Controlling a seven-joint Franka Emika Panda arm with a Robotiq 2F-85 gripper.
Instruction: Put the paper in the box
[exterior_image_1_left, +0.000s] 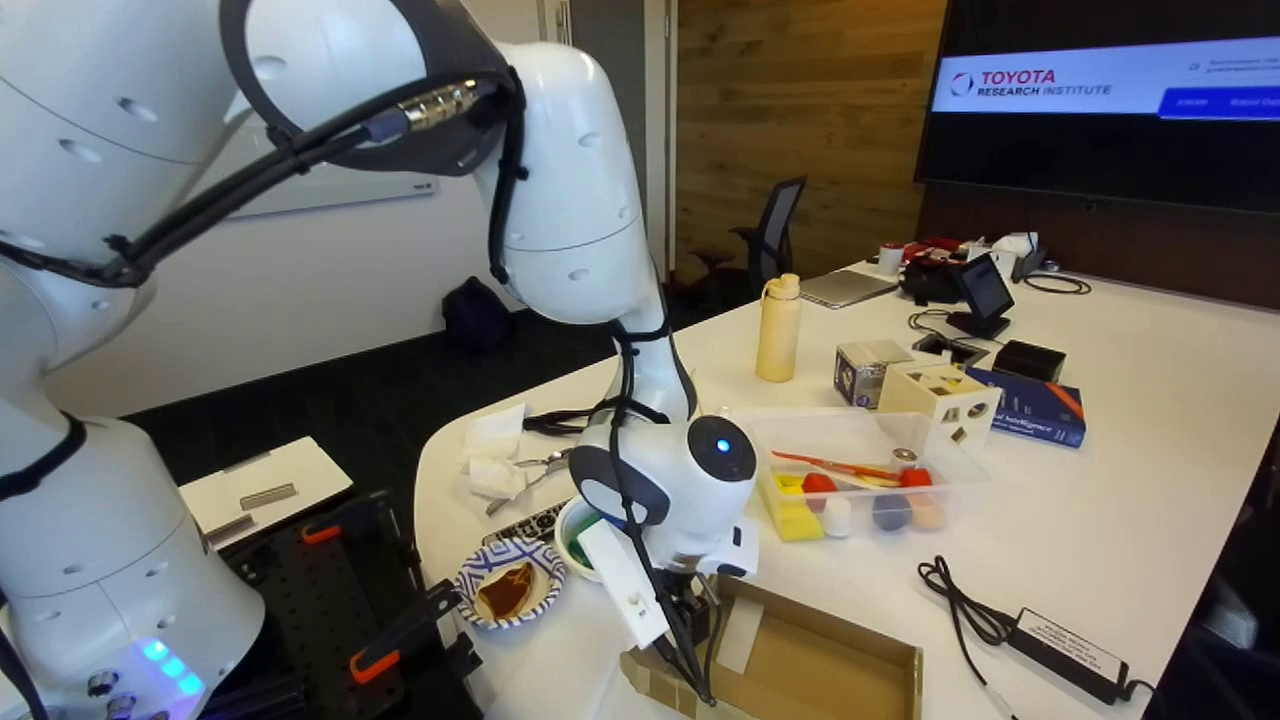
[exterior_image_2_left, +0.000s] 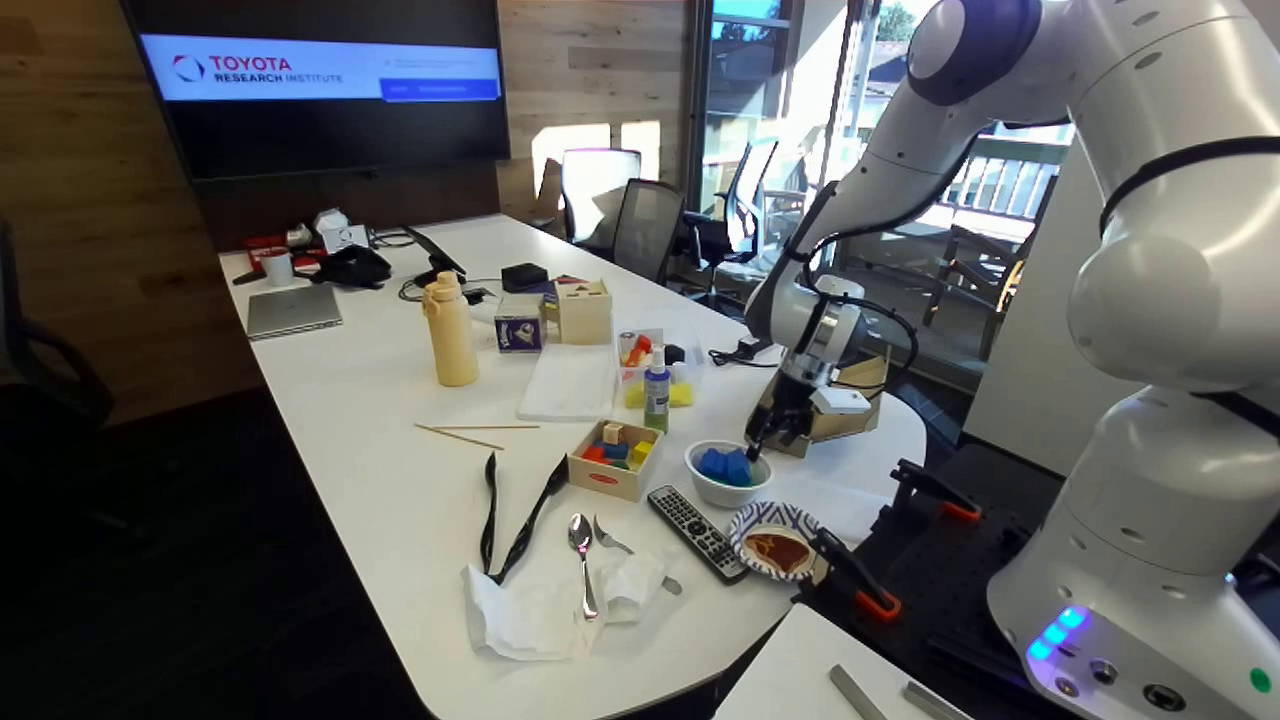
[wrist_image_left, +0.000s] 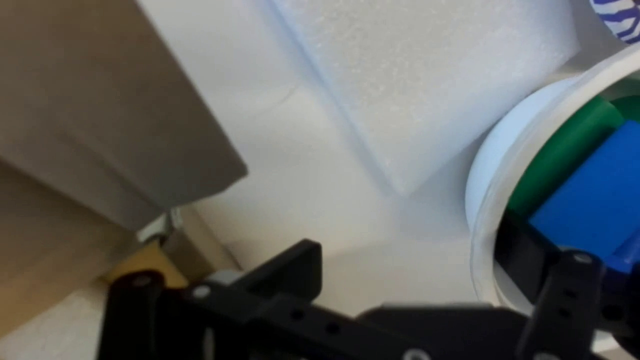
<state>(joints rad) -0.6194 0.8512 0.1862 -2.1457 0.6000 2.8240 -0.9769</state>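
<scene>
Wrist view's got the gripper (wrist_image_left: 410, 250) spread wide, white paper (wrist_image_left: 430, 80) out past it, cardboard box (wrist_image_left: 110, 100) beside it.

In an exterior view, the white arm (exterior_image_1_left: 572, 190) curves down near the cardboard box (exterior_image_1_left: 825, 655)

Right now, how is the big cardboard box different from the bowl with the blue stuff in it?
The cardboard box is tan-brown, but the bowl is white. The box has straight sides and corners, while the bowl is round. The box also looks wider than the bowl. Both are open on top, and both sit on the white table.
</scene>
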